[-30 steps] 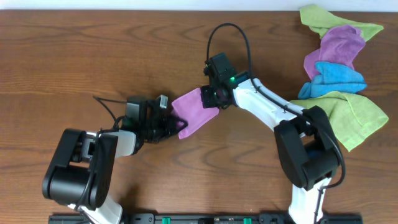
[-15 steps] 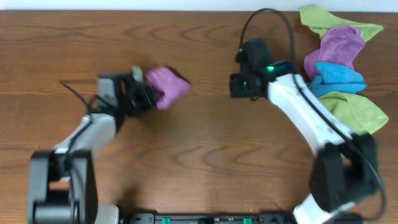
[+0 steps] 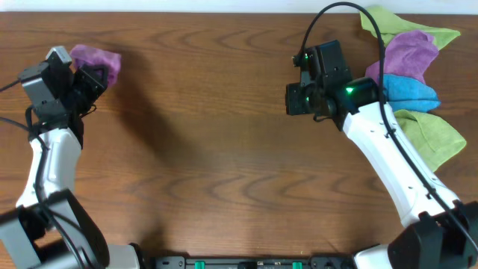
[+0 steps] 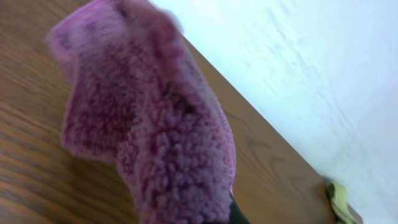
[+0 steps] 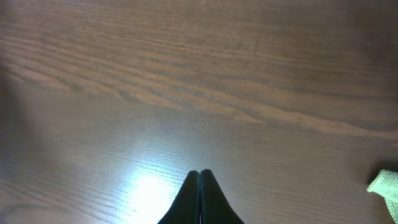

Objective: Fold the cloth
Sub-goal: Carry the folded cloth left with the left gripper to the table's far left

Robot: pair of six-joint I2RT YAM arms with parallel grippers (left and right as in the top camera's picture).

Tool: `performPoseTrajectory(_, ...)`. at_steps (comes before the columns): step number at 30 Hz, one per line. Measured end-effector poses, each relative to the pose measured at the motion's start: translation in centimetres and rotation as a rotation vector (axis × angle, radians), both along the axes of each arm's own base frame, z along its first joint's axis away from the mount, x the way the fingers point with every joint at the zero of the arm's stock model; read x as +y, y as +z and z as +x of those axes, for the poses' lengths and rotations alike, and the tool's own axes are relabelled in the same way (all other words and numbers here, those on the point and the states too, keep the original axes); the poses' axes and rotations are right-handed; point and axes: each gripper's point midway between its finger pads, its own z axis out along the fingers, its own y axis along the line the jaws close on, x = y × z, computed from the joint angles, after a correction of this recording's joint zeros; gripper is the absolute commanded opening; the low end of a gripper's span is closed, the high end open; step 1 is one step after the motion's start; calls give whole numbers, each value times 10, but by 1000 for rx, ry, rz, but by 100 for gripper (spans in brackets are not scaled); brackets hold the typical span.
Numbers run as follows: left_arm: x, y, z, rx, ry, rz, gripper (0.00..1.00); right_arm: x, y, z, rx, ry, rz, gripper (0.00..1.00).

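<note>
The purple cloth (image 3: 98, 60) is bunched up in my left gripper (image 3: 88, 75) at the far left back of the table. In the left wrist view the cloth (image 4: 149, 118) fills the left and middle of the frame as a folded fuzzy wad and hides the jaws, which are shut on it. My right gripper (image 3: 293, 99) is over bare table at the right of centre. Its jaws (image 5: 199, 177) are shut and empty, above the wood.
A pile of cloths lies at the back right: a green one (image 3: 388, 22), a mauve crumpled one (image 3: 409, 52), a blue one (image 3: 407, 91) and another green one (image 3: 429, 134). A pale green cloth corner (image 5: 387, 185) shows in the right wrist view.
My left gripper has carried the purple cloth from the table's middle to the far left back. My right gripper drew back to the right.
</note>
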Motion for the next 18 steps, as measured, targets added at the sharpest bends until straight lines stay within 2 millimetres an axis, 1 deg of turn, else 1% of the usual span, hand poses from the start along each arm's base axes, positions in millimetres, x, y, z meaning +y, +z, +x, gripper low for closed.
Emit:
performPoseTrajectory(2, 6, -12, 8, -3, 18, -17, 6, 0, -1, -3, 11, 2, -4, 1)
performPoseTrajectory(3, 9, -18, 16, -19, 27, -33, 6, 0, -3, -5, 20, 7, -8, 1)
performPoseTrajectory(5, 13, -25, 28, -57, 38, -60, 6, 1, -4, -8, 30, 13, -13, 1)
performPoseTrajectory(6, 14, -27, 34, -72, 39, -74, 6, 3, -5, -10, 37, 18, -15, 1)
performPoseTrajectory(10, 15, -56, 57, -57, 29, -185, 6, 8, -7, -17, 56, 37, -22, 1)
performPoseTrajectory(12, 14, -65, 73, -50, -7, -234, 5, 10, -7, -18, 57, 42, -23, 1)
performPoseTrajectory(15, 16, -68, 95, -58, -39, -284, 6, 16, -7, -21, 58, 58, -25, 1)
performPoseTrajectory(18, 20, -60, 107, -75, -39, -304, 6, 22, -8, -25, 60, 76, -25, 1)
